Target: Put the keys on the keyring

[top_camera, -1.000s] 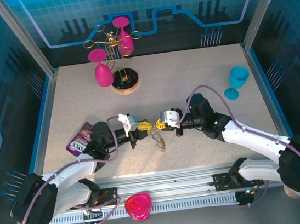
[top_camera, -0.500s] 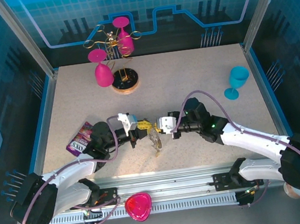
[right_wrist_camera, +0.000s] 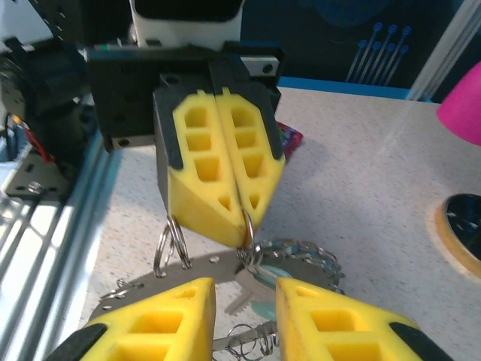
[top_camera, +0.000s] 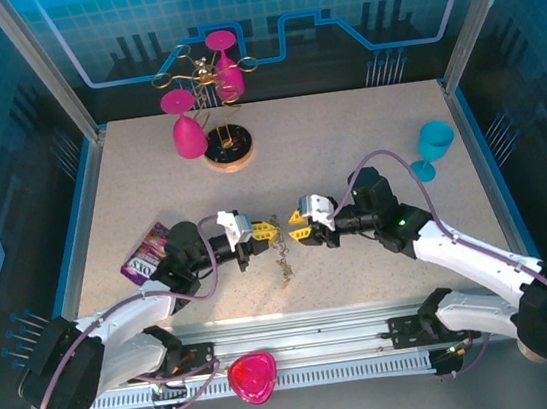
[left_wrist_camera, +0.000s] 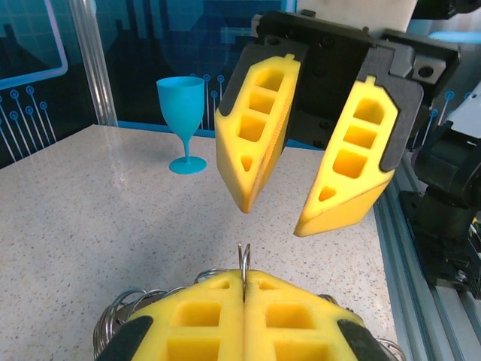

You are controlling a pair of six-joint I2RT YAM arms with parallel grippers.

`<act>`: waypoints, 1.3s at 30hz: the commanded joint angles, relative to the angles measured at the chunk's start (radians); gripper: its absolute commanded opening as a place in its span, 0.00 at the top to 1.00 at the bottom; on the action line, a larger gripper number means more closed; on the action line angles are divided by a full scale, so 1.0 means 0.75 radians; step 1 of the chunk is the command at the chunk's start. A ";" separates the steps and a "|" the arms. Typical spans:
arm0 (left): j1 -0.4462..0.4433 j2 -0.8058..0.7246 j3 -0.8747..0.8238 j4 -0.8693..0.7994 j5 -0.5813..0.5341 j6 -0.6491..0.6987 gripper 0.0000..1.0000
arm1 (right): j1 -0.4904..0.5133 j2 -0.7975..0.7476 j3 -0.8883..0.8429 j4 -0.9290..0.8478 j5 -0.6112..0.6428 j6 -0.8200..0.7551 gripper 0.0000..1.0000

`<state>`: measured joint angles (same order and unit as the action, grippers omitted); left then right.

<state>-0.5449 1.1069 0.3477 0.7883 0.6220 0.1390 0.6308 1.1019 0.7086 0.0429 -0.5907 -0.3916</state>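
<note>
The keyring (top_camera: 282, 256) hangs under my left gripper (top_camera: 263, 231), which is shut on one of its small silver clip rings (left_wrist_camera: 243, 262). From the right wrist view the keyring's flat silver-grey band (right_wrist_camera: 192, 269) dangles below the left gripper (right_wrist_camera: 242, 226), with a teal-headed key (right_wrist_camera: 272, 272) and a bunch of silver rings on it. My right gripper (top_camera: 295, 230) faces the left one across a small gap. It is open (right_wrist_camera: 244, 293), its fingers to the right of the hanging bunch and holding nothing. The left wrist view has the right gripper (left_wrist_camera: 274, 214) open just beyond the clip ring.
A teal goblet (top_camera: 435, 148) stands at the right. A wire stand with pink goblets (top_camera: 185, 125) and its round base (top_camera: 230, 154) are at the back. A purple packet (top_camera: 146, 254) lies by the left arm. A pink object (top_camera: 253, 377) rests on the front rail.
My right gripper has drawn back to the right, away from the left gripper's tips, leaving a gap. The left gripper keeps its hold, and the keyring still hangs below it.
</note>
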 commanded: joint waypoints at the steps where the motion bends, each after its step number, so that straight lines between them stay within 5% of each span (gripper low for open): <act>1: 0.009 -0.005 0.053 0.071 0.081 0.047 1.00 | -0.011 0.042 0.046 0.011 -0.121 0.099 0.72; 14: 0.009 0.025 0.054 0.132 0.119 0.013 1.00 | -0.005 0.141 0.048 0.125 -0.171 0.176 0.77; 29: 0.009 0.040 0.036 0.164 0.033 -0.011 0.99 | -0.004 0.179 0.103 0.067 -0.128 0.160 1.00; 34: 0.010 -0.004 0.071 -0.092 -0.058 0.084 0.69 | -0.004 0.160 0.190 -0.195 -0.020 0.030 1.00; 39: 0.009 -0.079 0.179 -0.490 -0.101 0.238 0.61 | 0.009 0.180 0.356 -0.567 0.156 -0.152 1.00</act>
<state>-0.5346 1.0870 0.4202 0.6132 0.5777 0.2195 0.6281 1.2362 0.8864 -0.1967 -0.5545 -0.3954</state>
